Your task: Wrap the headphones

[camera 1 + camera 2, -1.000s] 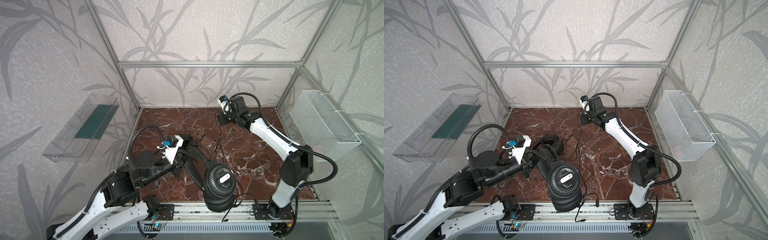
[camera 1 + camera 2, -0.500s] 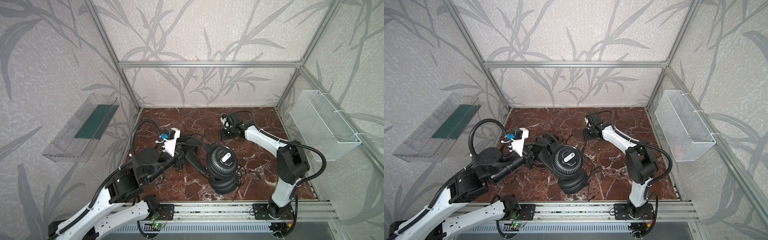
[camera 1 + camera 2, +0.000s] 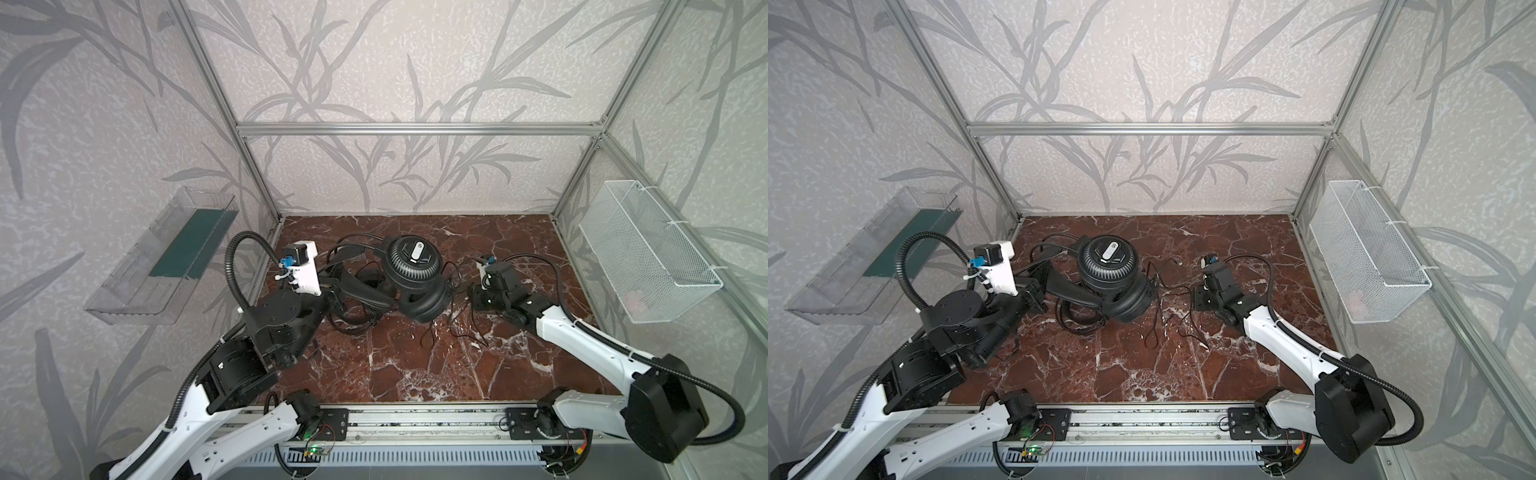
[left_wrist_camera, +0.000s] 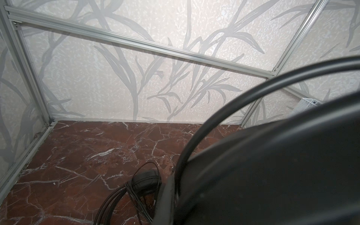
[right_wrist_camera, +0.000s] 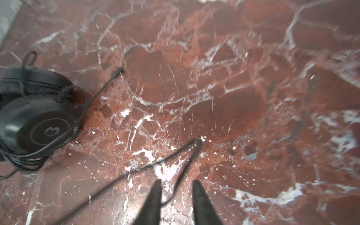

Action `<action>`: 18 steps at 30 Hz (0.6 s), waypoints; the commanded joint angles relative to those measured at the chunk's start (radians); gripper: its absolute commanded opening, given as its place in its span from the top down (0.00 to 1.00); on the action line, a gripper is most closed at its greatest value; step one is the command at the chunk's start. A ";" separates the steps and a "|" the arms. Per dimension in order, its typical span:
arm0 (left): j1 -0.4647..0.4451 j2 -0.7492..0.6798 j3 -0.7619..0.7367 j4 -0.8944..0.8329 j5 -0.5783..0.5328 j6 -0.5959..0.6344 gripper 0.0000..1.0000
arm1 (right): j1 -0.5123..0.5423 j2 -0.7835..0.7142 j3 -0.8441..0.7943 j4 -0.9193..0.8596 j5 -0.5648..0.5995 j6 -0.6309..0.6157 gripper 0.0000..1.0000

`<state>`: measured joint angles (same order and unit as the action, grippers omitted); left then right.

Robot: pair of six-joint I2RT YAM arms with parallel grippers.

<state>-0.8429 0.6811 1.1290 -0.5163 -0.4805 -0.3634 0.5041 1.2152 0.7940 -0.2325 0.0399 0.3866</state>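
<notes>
At left centre of a top view, the left end effector was pressed together on the headband of the headphones, which lay mid-frame with some cable coiled beneath the earcups. More of it trailed right between the spread, unpinching fingers of the right end effector, so the wrapping looked partly done. The red marble desk sat in a leaf-papered, aluminium-framed booth, with a clear tray on the left wall and a wire basket on the right.
</notes>
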 commanded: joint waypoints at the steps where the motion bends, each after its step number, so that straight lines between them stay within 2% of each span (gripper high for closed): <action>1: 0.005 -0.003 0.038 0.018 0.014 -0.068 1.00 | 0.005 -0.121 0.023 0.028 -0.026 -0.006 0.50; 4: 0.010 -0.011 0.031 0.011 0.013 -0.073 1.00 | 0.010 -0.290 -0.019 0.076 -0.060 -0.033 0.42; 7: 0.016 0.003 0.049 -0.009 0.020 -0.068 1.00 | 0.016 -0.420 -0.080 0.158 -0.120 -0.074 0.41; 10: 0.023 0.032 0.078 -0.042 0.018 -0.063 1.00 | 0.029 -0.513 -0.097 0.167 -0.260 -0.085 0.41; 13: 0.032 0.044 0.095 -0.063 0.015 -0.071 1.00 | 0.100 -0.569 -0.125 0.203 -0.415 -0.100 0.42; 18: 0.039 0.043 0.086 -0.063 0.032 -0.074 1.00 | 0.256 -0.580 -0.134 0.220 -0.425 -0.149 0.42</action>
<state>-0.8093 0.7406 1.1774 -0.6342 -0.4564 -0.3710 0.7116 0.6388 0.6628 -0.0536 -0.3164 0.2840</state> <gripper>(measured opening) 0.070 0.583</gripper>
